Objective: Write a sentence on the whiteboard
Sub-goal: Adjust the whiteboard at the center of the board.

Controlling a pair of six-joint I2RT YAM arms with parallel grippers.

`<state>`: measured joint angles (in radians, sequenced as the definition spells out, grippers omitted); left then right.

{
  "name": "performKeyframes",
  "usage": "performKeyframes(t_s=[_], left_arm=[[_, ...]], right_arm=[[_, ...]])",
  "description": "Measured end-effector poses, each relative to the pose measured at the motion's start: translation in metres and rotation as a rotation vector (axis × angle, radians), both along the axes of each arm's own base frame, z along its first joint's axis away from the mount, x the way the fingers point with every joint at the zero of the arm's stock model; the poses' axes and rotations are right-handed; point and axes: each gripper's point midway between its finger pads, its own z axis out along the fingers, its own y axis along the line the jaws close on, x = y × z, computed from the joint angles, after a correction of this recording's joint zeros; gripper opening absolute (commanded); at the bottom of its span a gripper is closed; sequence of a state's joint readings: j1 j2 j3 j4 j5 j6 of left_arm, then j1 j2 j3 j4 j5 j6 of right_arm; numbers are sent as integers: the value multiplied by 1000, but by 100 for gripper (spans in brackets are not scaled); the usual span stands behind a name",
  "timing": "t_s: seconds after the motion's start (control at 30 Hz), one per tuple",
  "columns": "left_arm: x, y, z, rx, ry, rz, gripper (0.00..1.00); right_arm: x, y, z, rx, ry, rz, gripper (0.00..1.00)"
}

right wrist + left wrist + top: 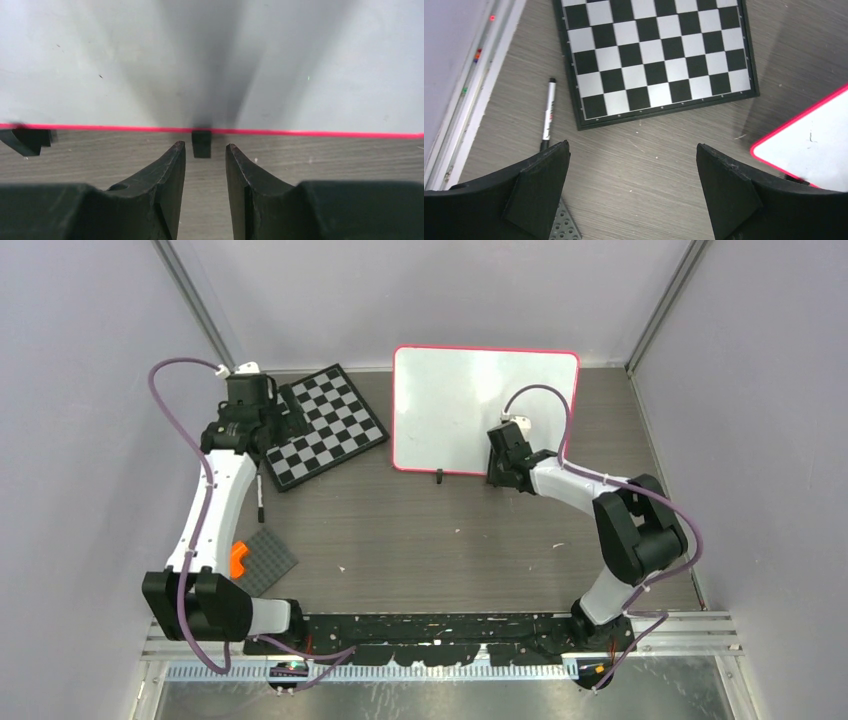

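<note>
The whiteboard (470,400) stands propped up at the back middle of the table, white with a pink-red frame. No sentence shows on it, only a few faint specks. My right gripper (498,476) is at its near edge. In the right wrist view the gripper (205,146) is slightly open and empty, and one black foot (201,144) of the board (300,60) sits between the fingertips. A black-and-white marker (260,492) lies on the table left of centre. My left gripper (283,412) hovers over the chessboard's left edge, wide open and empty (633,150). The marker (548,114) lies to the left of it.
A checkered chessboard (322,426) lies left of the whiteboard and also shows in the left wrist view (654,55). A grey studded plate (264,560) with an orange piece (238,558) lies near the left arm. The board's second foot (438,477) sticks out at its near edge. Walls stand on three sides.
</note>
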<state>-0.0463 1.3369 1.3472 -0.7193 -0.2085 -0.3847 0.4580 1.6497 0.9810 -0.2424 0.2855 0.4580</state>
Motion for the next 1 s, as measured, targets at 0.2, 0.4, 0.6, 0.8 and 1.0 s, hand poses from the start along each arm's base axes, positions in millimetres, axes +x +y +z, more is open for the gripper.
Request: performKeyframes(t_s=[0.2,0.4,0.6,0.8,1.0], left_arm=[[-10,25,1,-1,5,68,100],[-14,33,-1,0,20,92,100],[-15,35,-2,0,25,96,100],[-15,37,-2,3,27,102,100],[-19,46,-9,1,45,125,100]], right_arm=[[10,6,-15,-18,-9,-14,38],[10,4,-28,-48,9,-20,18],[10,1,-30,-82,11,6,0],[0,1,-29,-64,-17,66,0],[-24,3,-31,-50,4,146,0]])
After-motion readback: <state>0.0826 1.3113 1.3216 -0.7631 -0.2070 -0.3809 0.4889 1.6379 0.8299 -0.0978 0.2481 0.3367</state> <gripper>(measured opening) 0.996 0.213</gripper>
